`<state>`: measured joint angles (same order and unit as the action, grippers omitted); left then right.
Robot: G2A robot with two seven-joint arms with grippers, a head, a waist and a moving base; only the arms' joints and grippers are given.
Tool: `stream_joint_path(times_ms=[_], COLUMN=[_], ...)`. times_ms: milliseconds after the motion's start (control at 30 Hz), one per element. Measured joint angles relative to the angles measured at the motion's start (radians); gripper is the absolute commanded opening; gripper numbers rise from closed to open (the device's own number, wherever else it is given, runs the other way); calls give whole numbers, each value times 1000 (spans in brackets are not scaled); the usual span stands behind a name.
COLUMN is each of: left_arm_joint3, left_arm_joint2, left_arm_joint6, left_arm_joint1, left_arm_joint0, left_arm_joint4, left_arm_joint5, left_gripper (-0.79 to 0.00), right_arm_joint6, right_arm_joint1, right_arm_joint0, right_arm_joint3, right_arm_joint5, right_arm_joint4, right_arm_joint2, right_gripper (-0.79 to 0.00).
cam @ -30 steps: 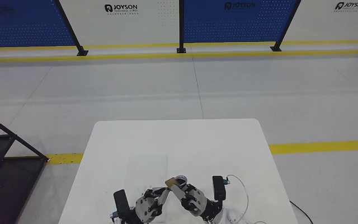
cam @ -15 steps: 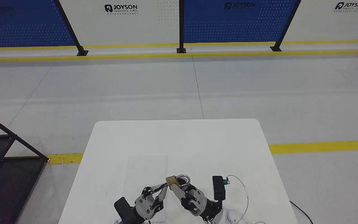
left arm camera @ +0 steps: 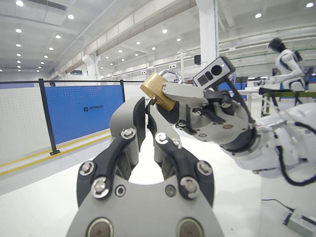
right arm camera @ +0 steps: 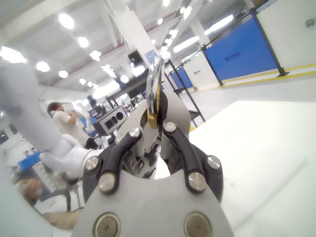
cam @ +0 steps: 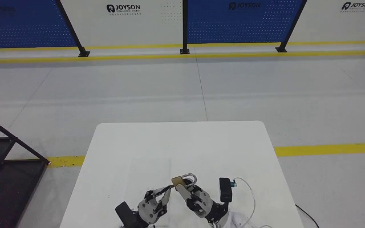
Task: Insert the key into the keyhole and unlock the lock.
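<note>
Left wrist view: the small dark metal key [left arm camera: 150,101] is pinched by the left end effector [left arm camera: 145,110], its tip met at one o'clock by the brass padlock [left arm camera: 155,88] clamped in the right end effector [left arm camera: 172,103]. Lock and key have just been brought together; insertion is judged begun.

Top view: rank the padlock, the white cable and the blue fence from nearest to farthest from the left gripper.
1. The padlock: right at the tips of the left gripper, held by the right gripper.
2. The white cable: on the table, off to the right side.
3. The blue fence: far beyond the table.
</note>
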<state>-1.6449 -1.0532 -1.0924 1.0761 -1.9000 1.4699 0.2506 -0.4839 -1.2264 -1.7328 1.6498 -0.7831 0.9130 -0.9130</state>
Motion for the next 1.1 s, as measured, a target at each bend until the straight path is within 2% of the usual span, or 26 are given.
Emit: stream_joint_path(times_ms=[133, 167, 233, 367, 467, 567, 667, 800, 833, 867, 900, 933, 967, 1100], left_arm_joint3=[-24, -32, -44, -69, -91, -113, -115, -114, -114, -114, -114, -114, -114, -114], left_arm_joint2=[-42, -67, -119, -284, -406, -482, -489, -487, -487, -487, -487, -487, -487, -487], left_arm_joint6=[22, 34, 54, 122, 154, 179, 182, 181, 181, 181, 181, 181, 181, 181], left_arm_joint1=[-20, -29, -46, -88, -107, -116, -117, -117, -117, -117, -117, -117, -117, -117], left_arm_joint0=[-37, -56, -92, -197, -270, -328, -335, -333, -333, -333, -333, -333, -333, -333], left_arm_joint4=[-61, -83, -120, -220, -272, -330, -340, -338, -338, -338, -338, -338, -338, -338], left_arm_joint5=[174, 243, 351, 587, 634, 656, 659, 658, 658, 658, 658, 658, 658, 658], left_gripper=[0, 0, 0, 0, 0, 0, 0, 0, 0, 0, 0, 0, 0, 0], right_arm_joint6=[10, 36, 108, 347, 515, 621, 697, 736, 740, 747, 755, 763, 768, 771], right_arm_joint1=[-3, -5, -8, -22, -38, -58, -78, -101, -105, -111, -114, -118, -121, -125], right_arm_joint0=[19, 33, 61, 147, 213, 266, 307, 345, 351, 358, 363, 366, 371, 373], right_arm_joint3=[-29, -47, -79, -154, -204, -253, -302, -344, -352, -361, -366, -370, -375, -369], right_arm_joint5=[53, 66, 80, 101, 141, 194, 237, 285, 299, 317, 326, 332, 340, 372], right_arm_joint4=[-21, -33, -64, -169, -219, -243, -250, -253, -250, -245, -243, -241, -238, -213], right_arm_joint2=[-10, -6, 8, 74, 137, 196, 252, 301, 309, 320, 329, 336, 343, 354], right_gripper=[-785, -785, -785, -785, -785, -785, -785, -779, -610, -511, -449, -83, 0, 0])
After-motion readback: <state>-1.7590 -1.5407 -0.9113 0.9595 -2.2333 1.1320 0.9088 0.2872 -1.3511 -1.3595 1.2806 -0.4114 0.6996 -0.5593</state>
